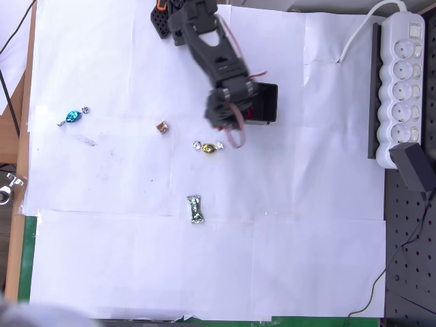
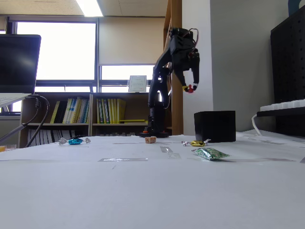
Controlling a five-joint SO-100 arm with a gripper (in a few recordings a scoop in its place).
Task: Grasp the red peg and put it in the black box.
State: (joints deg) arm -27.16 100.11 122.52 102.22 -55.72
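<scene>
In the fixed view the gripper hangs high in the air with its fingers clenched on the red peg, a small red spot at the fingertips, above and a little to the left of the black box. The overhead view shows the gripper covering the left edge of the black box, the peg itself too small to make out there. The box stands on the white paper-covered table. Just below and left of the box in the overhead view lies a gold wrapped candy; further left of the box sits a copper-brown wrapped candy, and far to the left a blue wrapped candy. A green wrapped candy lies well below the box. A white power strip runs along the edge right of the box.
</scene>
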